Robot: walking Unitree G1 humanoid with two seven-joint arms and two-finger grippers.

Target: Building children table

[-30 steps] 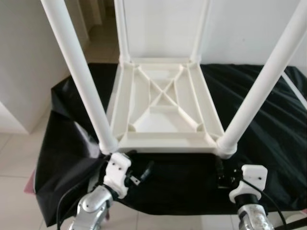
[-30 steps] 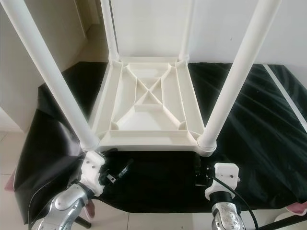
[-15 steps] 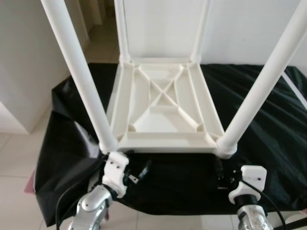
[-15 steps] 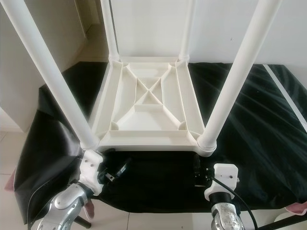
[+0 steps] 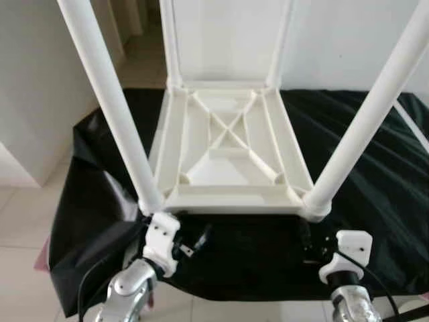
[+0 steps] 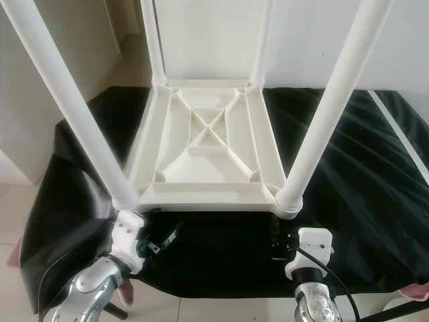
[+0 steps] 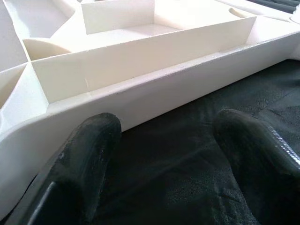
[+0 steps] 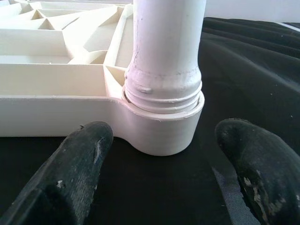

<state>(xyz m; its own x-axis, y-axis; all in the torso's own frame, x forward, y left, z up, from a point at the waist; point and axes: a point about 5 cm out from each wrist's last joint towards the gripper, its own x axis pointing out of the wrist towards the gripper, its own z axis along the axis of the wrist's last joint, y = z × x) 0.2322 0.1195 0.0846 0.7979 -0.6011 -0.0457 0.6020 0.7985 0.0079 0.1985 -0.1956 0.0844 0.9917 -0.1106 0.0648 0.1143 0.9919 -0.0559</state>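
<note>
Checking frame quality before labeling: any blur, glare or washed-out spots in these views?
Left eye view: soft overall, the near white legs blown out with little surface detail, black cloth crushed dark. Right eye view: a little crisper, same bright backlight from the wall. Left wrist view: fingers blurred up close, tabletop rim sharp. Right wrist view: leg socket sharp, fingers soft.

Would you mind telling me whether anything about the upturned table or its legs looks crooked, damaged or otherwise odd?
Nothing stands out. The white table lies upside down on the black cloth, all four legs seated in their corner sockets. The near right leg shows only light scuffs at its base. Both tools, left and right, are open, just short of the table's near edge.
</note>
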